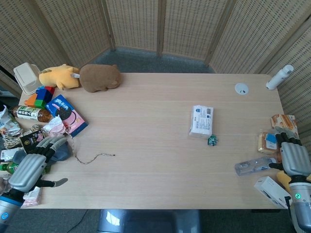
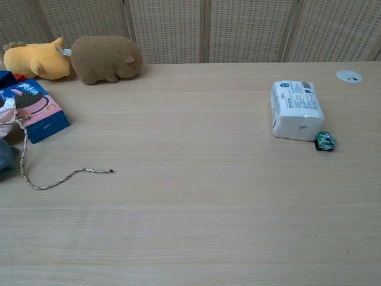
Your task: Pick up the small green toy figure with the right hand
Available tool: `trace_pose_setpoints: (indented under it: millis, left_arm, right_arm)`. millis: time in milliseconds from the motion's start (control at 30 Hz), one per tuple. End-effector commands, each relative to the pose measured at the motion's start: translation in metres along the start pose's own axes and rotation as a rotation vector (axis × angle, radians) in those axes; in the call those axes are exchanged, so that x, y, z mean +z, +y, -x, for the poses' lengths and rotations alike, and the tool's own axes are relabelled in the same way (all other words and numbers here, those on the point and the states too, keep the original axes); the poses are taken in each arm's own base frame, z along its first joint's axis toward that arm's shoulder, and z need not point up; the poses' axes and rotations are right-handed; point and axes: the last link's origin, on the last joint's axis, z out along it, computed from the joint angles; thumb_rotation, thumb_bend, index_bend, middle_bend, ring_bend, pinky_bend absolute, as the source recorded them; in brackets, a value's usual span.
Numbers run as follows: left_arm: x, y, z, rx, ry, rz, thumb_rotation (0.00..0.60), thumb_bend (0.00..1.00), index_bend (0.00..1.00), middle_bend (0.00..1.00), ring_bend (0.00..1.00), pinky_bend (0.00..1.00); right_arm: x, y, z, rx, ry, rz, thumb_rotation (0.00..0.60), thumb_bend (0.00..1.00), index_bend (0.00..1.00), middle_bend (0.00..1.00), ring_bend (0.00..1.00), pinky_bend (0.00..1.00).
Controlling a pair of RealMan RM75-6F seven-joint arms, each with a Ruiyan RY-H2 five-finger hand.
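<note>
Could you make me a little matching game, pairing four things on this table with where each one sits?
Things:
1. small green toy figure
2. brown plush
3. rope
4. right hand

Places:
A. at the table's far edge, beside the yellow plush
B. at the table's right end, among packets
C. just by a corner of the white tissue pack
D. trailing onto bare wood from the clutter on the left

Pairs: 1-C, 2-A, 3-D, 4-B
</note>
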Motion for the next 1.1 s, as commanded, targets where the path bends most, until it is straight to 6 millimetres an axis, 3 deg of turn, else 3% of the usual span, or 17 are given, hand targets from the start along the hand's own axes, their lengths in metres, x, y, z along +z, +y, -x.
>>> trace_pose_setpoints:
  millis: [33,333,533,733,1100]
  left_arm:
    - [0.001,0.0,0.0,0.001,-0.004,0.002,0.6,0.01,0.0,0.0,0.0,0.0]
    - [0.001,-0.003,0.001,-0.005,-0.005,-0.007,0.6,0.01,0.0,0.0,0.0,0.0]
    - [-0.001,-0.007,0.001,-0.011,-0.004,-0.018,0.6,0.01,0.0,0.0,0.0,0.0]
    - [0.0,-0.007,0.004,-0.024,-0.007,-0.015,0.6,0.01,0.0,0.0,0.0,0.0]
    - [0.001,-0.009,0.005,-0.03,-0.008,-0.022,0.6,0.0,0.0,0.0,0.0,0.0]
  right_arm:
    - [0.002,-0.007,0.003,0.0,-0.011,-0.02,0.6,0.21,0.13,0.04,0.0,0.0]
    - [0.02,-0.051,0.027,-0.012,-0.074,-0.09,0.596,0.13,0.08,0.03,0.0,0.0]
    - [0.028,-0.077,0.045,-0.057,-0.119,-0.107,0.497,0.06,0.0,0.0,0.0,0.0]
    - [0.039,-0.094,0.056,-0.096,-0.131,-0.095,0.412,0.03,0.0,0.0,0.0,0.0]
    - [0.059,-0.116,0.072,-0.156,-0.127,-0.076,0.408,0.03,0.0,0.0,0.0,0.0]
